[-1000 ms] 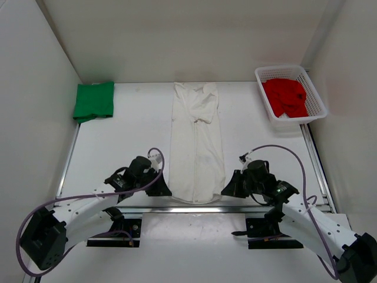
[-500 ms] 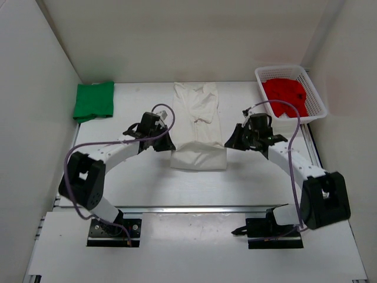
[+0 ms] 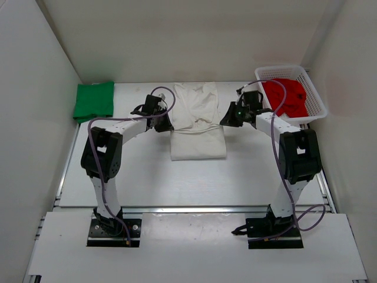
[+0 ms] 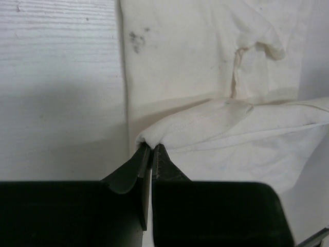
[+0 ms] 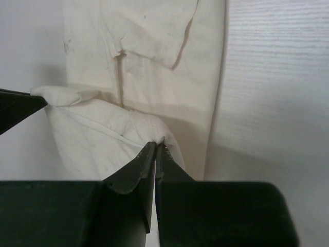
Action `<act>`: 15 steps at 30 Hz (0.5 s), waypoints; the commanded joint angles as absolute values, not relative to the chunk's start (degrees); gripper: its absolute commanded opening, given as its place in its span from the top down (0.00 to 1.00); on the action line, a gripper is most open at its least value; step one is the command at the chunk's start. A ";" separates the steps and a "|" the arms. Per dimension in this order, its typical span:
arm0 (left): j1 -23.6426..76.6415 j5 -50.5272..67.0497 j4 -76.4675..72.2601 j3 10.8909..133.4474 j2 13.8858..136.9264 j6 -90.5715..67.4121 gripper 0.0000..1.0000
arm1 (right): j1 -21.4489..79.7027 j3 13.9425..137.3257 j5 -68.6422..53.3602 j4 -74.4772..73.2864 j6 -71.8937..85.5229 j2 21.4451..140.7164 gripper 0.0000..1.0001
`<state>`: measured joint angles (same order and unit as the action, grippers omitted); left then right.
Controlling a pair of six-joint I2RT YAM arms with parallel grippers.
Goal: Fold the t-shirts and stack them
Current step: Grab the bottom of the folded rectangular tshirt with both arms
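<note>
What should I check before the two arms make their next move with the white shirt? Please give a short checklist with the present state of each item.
1. Left gripper shut on a hem corner of the off-white shirt: ok.
2. Right gripper shut on the other hem corner: ok.
3. Both corners level across the shirt: ok.
4. Hem brought up to the collar: not ok, sleeves and collar are uncovered.
5. Wrinkles under the folded layer: cannot tell.
6. Green shirt and basket away from the fold: ok.
</note>
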<state>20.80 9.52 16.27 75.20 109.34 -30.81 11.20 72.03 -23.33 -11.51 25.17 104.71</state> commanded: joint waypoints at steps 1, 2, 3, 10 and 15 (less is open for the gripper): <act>20.13 8.96 15.30 79.19 111.00 -30.67 1.00 | 9.41 76.80 -24.77 -9.84 23.56 107.22 1.00; 19.69 8.96 15.03 80.23 111.88 -30.93 1.00 | 9.14 78.38 -25.05 -10.97 23.73 108.62 1.00; 19.25 9.57 14.25 80.59 112.93 -31.46 1.00 | 8.79 79.96 -24.96 -11.60 23.03 110.02 1.00; 18.19 12.04 11.17 83.41 117.42 -33.22 0.88 | 8.70 86.84 -23.73 -15.03 21.36 118.03 1.00; 16.27 13.00 8.89 82.80 116.38 -35.50 0.73 | 8.87 88.68 -24.87 -14.23 22.24 118.04 0.88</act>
<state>18.09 11.25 12.27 81.67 118.78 -33.56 8.95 85.45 -24.36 -15.20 22.83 119.00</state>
